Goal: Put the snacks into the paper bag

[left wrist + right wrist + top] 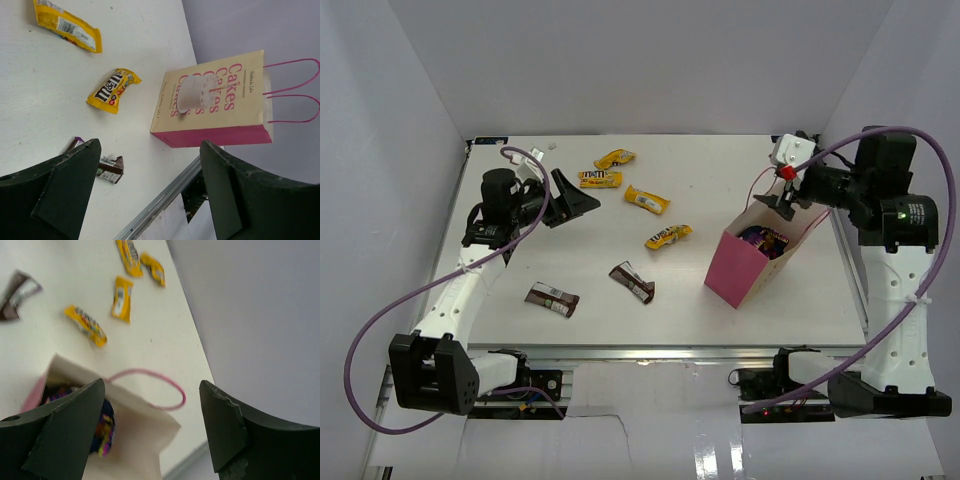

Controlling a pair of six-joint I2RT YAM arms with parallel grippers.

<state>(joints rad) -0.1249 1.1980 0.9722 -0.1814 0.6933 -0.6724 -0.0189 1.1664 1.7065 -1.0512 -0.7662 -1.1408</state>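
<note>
Jaws on your right gripper stand wide apart with nothing between them. It hangs just over the mouth of the paper bag, and the dark blue-purple crinkly bag lies inside. Your left gripper is spread just as wide and is empty, well above the table on the far left.

Six snacks are out on the table, all nearer your left arm. From its fingertips:
- The nearest yellow pack lies just beside them at 2 o'clock, with its long axis running 9 to 3.
- A second yellow pack sits past it at 1 o'clock.
- A third yellow pack is near at 3 o'clock.
- The fourth yellow pack is at 4 o'clock, on the way to the bag.
- The two brown bars lie at 6 and 5 o'clock, toward the bases.

The bag stands upright at 4 o'clock, well apart from that gripper.

I judge the left arm should take the nearest pack, closing across its short width. The packs lie flat on a smooth, hard top, so you would need the fingertips right down at the surface. The nearest two yellow packs lie close together; the others have bare table around them. The side walls are close, and the pink cord handle loops at the bag's rim, so mind it on the drop.
</note>
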